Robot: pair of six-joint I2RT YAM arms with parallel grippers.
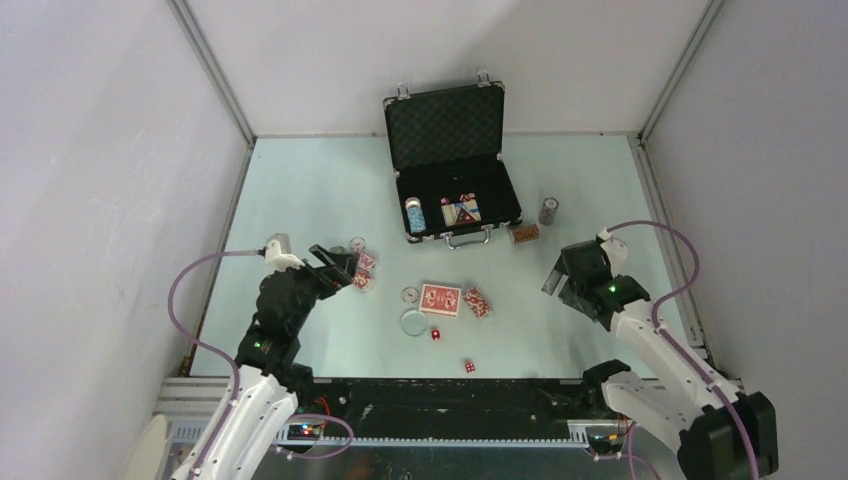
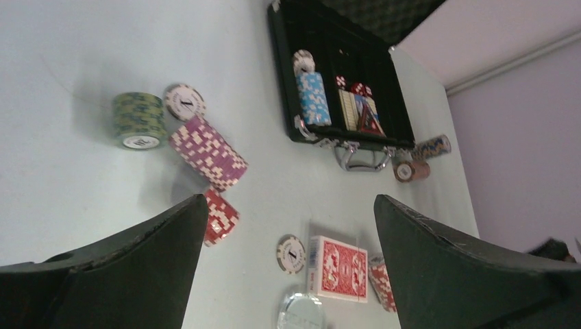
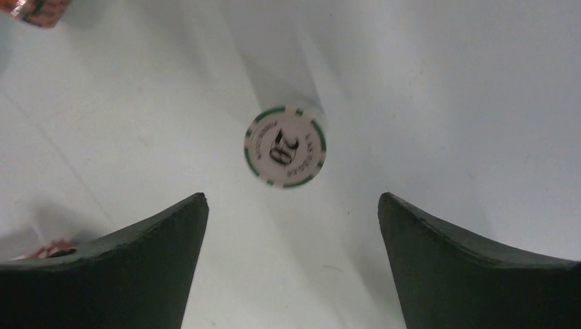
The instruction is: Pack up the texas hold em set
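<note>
Both arms the same: white lower links (image 1: 240,425), black upper links (image 1: 280,305). Left end effector (image 1: 338,266) and right end effector (image 1: 562,282) are black, with dark wedge-shaped fingers (image 2: 130,274). A lilac cable (image 1: 178,295) loops behind each end effector. Small green light (image 1: 611,288) just behind the right one.

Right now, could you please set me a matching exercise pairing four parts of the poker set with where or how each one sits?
1 blue stack
2 grey stack
3 loose deck
4 lid

A flat, red back up
B raised open
C inside the case
D outside, right of the case

Pairs: 1-C, 2-D, 3-A, 4-B
</note>
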